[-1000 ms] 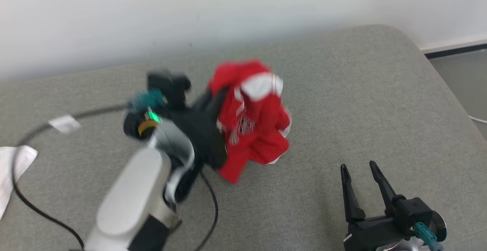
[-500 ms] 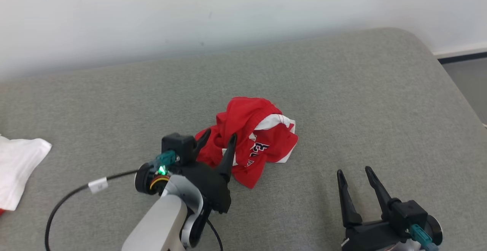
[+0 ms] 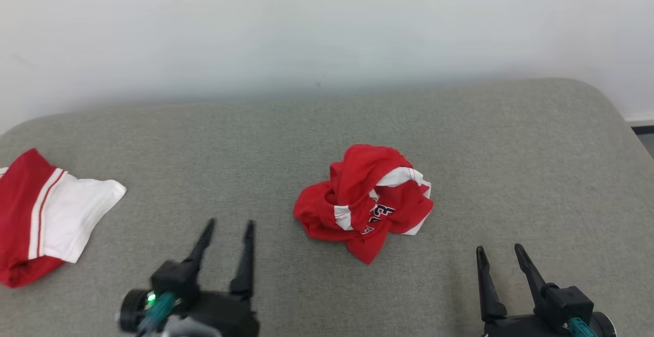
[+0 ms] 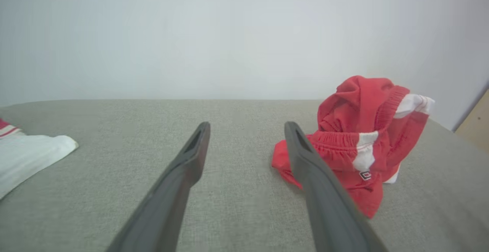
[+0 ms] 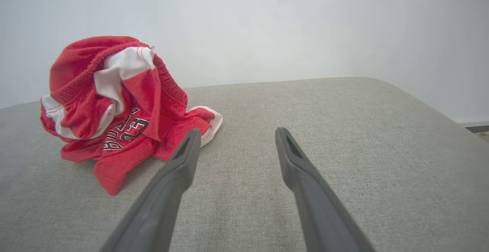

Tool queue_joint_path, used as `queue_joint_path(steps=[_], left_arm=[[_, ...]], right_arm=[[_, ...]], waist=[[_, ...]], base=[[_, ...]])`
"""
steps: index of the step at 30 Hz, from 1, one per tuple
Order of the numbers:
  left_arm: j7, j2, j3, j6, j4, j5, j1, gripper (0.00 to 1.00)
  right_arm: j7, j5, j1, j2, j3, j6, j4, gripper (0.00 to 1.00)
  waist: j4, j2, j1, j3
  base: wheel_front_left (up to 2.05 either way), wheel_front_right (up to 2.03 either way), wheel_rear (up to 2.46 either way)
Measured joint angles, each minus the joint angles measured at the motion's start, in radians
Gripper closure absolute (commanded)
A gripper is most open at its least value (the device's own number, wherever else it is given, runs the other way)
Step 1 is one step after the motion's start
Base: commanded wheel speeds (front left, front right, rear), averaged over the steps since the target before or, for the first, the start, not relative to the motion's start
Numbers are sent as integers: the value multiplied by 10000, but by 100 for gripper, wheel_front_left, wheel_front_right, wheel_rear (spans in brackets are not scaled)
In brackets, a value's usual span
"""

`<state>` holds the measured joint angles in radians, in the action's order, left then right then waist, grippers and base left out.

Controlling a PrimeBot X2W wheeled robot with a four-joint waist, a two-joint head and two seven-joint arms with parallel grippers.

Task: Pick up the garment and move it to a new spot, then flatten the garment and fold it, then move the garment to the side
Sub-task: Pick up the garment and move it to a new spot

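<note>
The garment is a crumpled red piece with white panels and dark lettering, lying in a heap near the middle of the grey cushioned surface. My left gripper stands open at the lower left, apart from the heap and to its left. In the left wrist view the garment sits just right of the right finger, and the left gripper holds nothing. My right gripper is open at the lower right, empty. The right wrist view shows the garment to the left of the right gripper.
A second red and white cloth lies at the far left of the surface; its white corner appears in the left wrist view. A white wall runs behind. The surface's rounded right edge drops toward the floor.
My left gripper let go of the garment, which dropped onto the surface in a heap, and the arm pulled back to the lower left. The head camera also shifted. The right gripper stayed open.
</note>
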<state>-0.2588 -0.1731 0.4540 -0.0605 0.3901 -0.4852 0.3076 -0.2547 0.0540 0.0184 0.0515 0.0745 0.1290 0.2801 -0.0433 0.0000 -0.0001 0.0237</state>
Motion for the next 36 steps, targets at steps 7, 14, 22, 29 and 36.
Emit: queue_joint_path(steps=[7, 14, 22, 29, 36], left_arm=[[-38, -90, -1862, -362, -2424, 1244, -2025, 0], [-38, 756, -3956, 272, -3810, 2019, -3222, 0], [-38, 1081, -4508, 932, -3152, 3072, -4021, 0], [-38, 1172, -4627, 1202, -2146, 3317, -4142, 0], [-38, 1181, -4658, 1354, -1797, 3476, -4102, 0]], right_arm=[[-8, -17, -3, -2, 276, 0, 21, 0], [-21, -23, -27, -6, 510, 0, 180, 0], [-44, -196, -99, -6, 616, 0, 339, 0], [-10, -512, -256, -6, 725, 0, 449, 0], [59, -543, -319, -6, 736, 0, 449, 0]], waist=[[273, 0, 0, -241], [383, 0, 0, -249], [309, 0, 0, -281], [307, 0, 1, -256], [286, 0, 1, -232]], base=[[0, 0, 0], [0, 0, 0], [0, 0, 0], [0, 0, 0], [0, 0, 0]])
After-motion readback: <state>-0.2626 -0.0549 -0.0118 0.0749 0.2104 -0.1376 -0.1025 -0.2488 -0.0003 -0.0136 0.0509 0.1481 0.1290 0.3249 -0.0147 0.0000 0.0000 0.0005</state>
